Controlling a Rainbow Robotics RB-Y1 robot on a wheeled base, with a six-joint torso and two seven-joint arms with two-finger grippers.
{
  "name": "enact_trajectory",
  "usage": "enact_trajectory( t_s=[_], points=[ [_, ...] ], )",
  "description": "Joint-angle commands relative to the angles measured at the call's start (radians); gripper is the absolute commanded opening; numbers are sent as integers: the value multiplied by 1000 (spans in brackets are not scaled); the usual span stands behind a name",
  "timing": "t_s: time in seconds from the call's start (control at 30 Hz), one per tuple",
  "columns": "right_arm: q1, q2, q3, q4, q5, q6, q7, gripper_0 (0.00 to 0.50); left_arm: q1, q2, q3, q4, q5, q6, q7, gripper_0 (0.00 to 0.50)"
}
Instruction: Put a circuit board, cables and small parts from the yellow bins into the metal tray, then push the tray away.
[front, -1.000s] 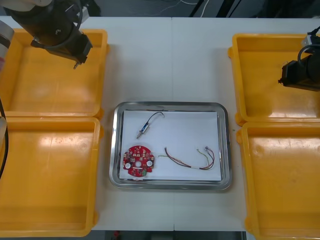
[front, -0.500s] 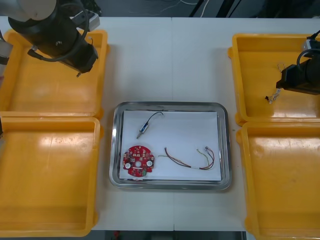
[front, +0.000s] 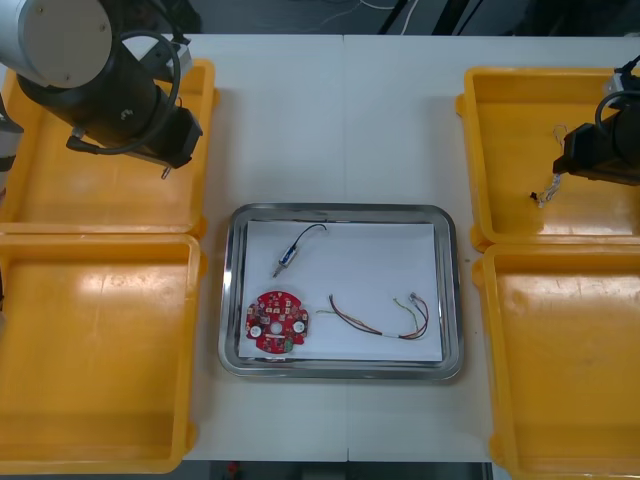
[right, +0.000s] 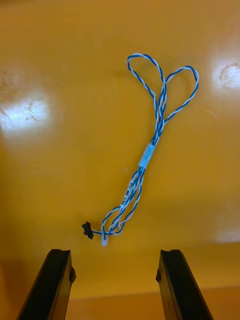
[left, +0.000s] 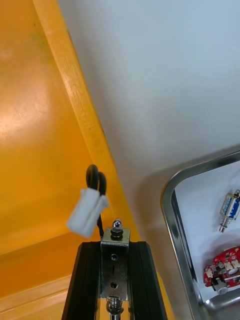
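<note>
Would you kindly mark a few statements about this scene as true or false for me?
The red circuit board lies in the metal tray. True.
The right gripper is shut on the blue and white cable. False: it is open, the cable lying loose in a yellow bin.
The left gripper holds a small metal solenoid. True.
The tray holds no cable. False: a red and yellow cable lies there.

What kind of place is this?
Likely an electronics workbench where a robot packs parts: yellow bins at both sides, a metal tray with a red circuit board in it, and the left gripper holding a small metal solenoid.
</note>
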Motion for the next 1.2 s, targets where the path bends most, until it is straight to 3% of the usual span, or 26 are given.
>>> enact_trajectory(
  t_s=[0.03, 0.67, 1.2],
  points=[
    [-129, -48, -17, 73, 20, 14, -27, 500, 19, 34, -5, -48, 0, 24, 33, 0],
    [-360, -88, 6, 459, 110, -120, -13, 500, 21, 34, 4, -48, -17, 64, 33, 2],
    [-440, -113, 26, 758, 142, -339, -5, 500, 21, 34, 7, -48, -8, 65, 33, 1]
  ],
)
